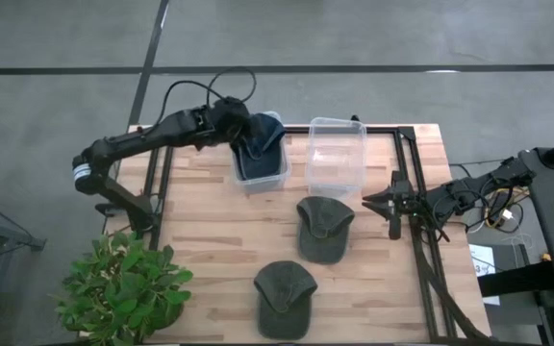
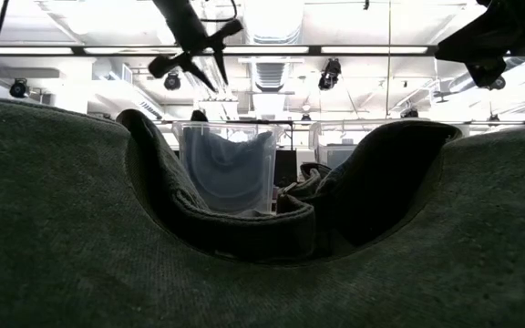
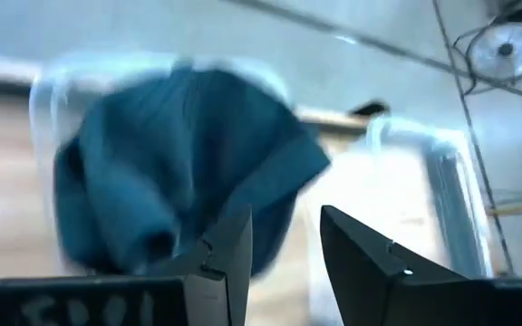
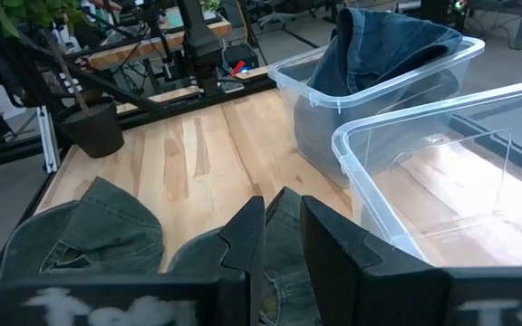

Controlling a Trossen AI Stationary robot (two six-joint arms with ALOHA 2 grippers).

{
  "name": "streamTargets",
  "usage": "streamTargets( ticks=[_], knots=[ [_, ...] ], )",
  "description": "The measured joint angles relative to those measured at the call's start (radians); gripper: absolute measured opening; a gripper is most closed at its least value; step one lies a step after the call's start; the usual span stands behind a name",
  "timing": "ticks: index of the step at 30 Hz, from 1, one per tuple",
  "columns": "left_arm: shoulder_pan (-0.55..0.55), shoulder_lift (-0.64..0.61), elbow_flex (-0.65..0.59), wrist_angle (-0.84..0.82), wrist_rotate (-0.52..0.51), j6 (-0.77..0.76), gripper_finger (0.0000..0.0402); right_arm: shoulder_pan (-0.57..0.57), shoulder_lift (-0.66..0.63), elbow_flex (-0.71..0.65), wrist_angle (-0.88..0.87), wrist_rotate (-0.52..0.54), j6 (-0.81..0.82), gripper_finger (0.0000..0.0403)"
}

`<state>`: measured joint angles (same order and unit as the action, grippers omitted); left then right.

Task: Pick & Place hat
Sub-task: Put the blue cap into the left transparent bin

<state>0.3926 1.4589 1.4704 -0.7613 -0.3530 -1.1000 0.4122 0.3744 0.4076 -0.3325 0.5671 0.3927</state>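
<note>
A dark blue hat (image 1: 258, 142) sits in the left of two clear plastic bins (image 1: 279, 179), bunched up and rising above the rim; it also shows in the right wrist view (image 4: 383, 45). My left gripper (image 3: 285, 240) hovers open just above it, shown clear of the bin in the low view (image 2: 194, 53). Two green hats lie flat on the wooden table, one mid-table (image 1: 323, 227) and one near the near edge (image 1: 285, 296). My right gripper (image 4: 282, 222) waits well above the table's right side (image 1: 390, 202), fingers a narrow gap apart, touching nothing.
An empty clear bin (image 1: 336, 154) stands right of the filled one. A potted plant (image 1: 123, 288) stands at the table's near left corner. A black frame rail (image 1: 421, 231) runs along the right side. The low view is mostly blocked by a green hat (image 2: 62, 237).
</note>
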Motion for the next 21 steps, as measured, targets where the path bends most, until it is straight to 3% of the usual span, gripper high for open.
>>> streamTargets(
  ticks=[6,21],
  knots=[
    [0.046,0.069,-0.002,0.048,-0.075,0.095,0.0124,0.0,0.0,0.0,0.0,0.0,0.011,0.0068],
    [0.085,0.262,-0.003,-0.006,-0.026,0.133,0.0124,0.0,0.0,0.0,-0.001,0.0,0.053,0.0068]
  ],
)
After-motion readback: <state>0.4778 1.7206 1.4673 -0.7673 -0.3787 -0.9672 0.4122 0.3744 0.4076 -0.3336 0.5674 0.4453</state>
